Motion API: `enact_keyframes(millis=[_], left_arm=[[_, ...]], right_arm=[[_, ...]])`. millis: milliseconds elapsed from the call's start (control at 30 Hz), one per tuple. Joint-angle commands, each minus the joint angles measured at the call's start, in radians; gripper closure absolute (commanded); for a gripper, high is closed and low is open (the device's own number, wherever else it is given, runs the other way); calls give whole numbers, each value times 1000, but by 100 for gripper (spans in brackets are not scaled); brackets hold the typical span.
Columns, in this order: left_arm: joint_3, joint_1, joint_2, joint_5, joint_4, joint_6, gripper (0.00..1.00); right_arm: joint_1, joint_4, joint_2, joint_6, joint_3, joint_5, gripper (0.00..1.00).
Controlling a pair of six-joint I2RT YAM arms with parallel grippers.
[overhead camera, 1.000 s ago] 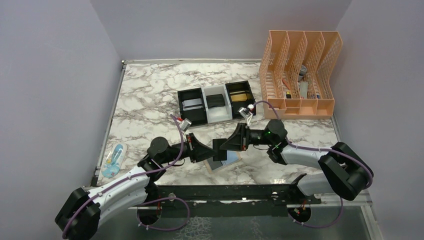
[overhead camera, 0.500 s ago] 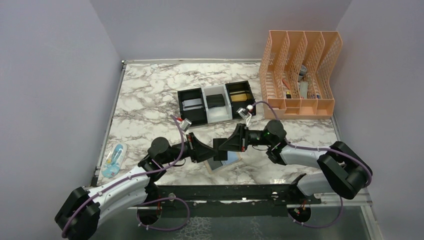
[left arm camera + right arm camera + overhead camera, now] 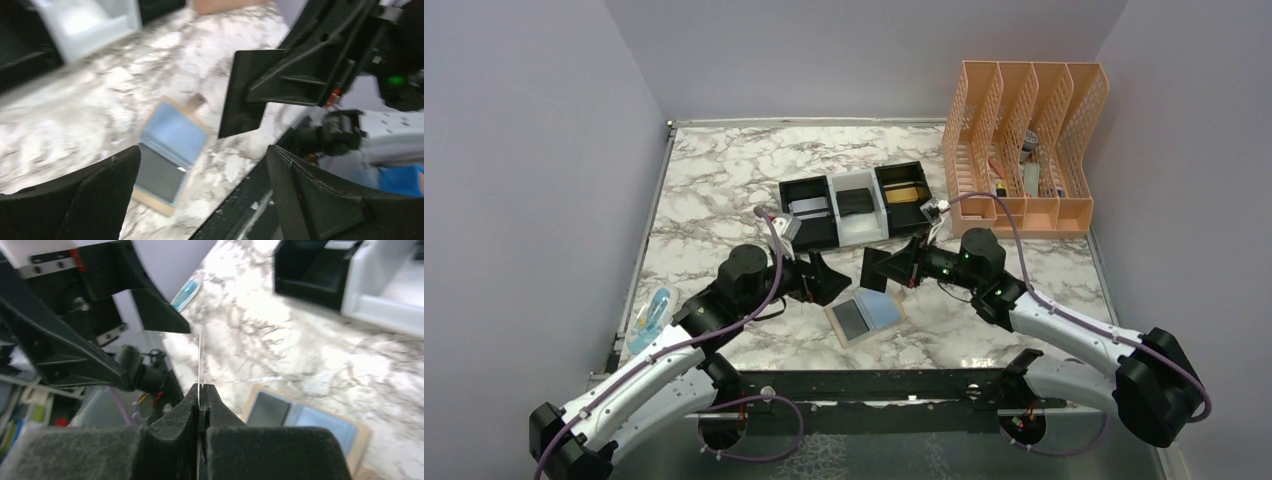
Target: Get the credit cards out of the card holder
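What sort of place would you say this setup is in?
Most likely a robotics lab test cell: a marble-patterned table boxed in by plain lilac walls, two robot arms bolted at its near edge, and staged desk props such as a peach file organizer.

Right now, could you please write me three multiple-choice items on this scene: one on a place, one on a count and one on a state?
1. Where does the card holder lie?
A) open on the table, nearer the arm bases than the bins
B) inside a bin
C) held up in the air

2. How many bins stand in the row?
A) two
B) three
C) five

3. How is the right gripper?
A) wide open
B) shut on nothing
C) shut on a dark card

Answers:
1 A, the top view shows it flat on the marble.
2 B, they run black, white, black.
3 C, the right wrist view shows the fingers pinching the card's thin edge.
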Motion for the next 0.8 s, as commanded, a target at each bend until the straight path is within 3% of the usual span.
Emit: enact_keyframes(millis=[0,133,333,400,567,767], left_arm=[[151,-2,2,-319,-401,139,1],[279,-2,51,-541,-573,150,1],[330,13,115,-719,-660,182,1],[317,49,140,-710,-653,191,1],[254,222,139,-491,-557,225,1],[248,271,119,-624,-592,192,1]], right_arm=[[6,-251,-28,-199,75,231,99],[6,-344,4,-294,150,322,99],[5,-439,119,-408,305,449,99],[7,-458,175,-449,363,483,99],[18,-462,337,-551,502,543,99],[39,-497,544,-717,708,683,99]])
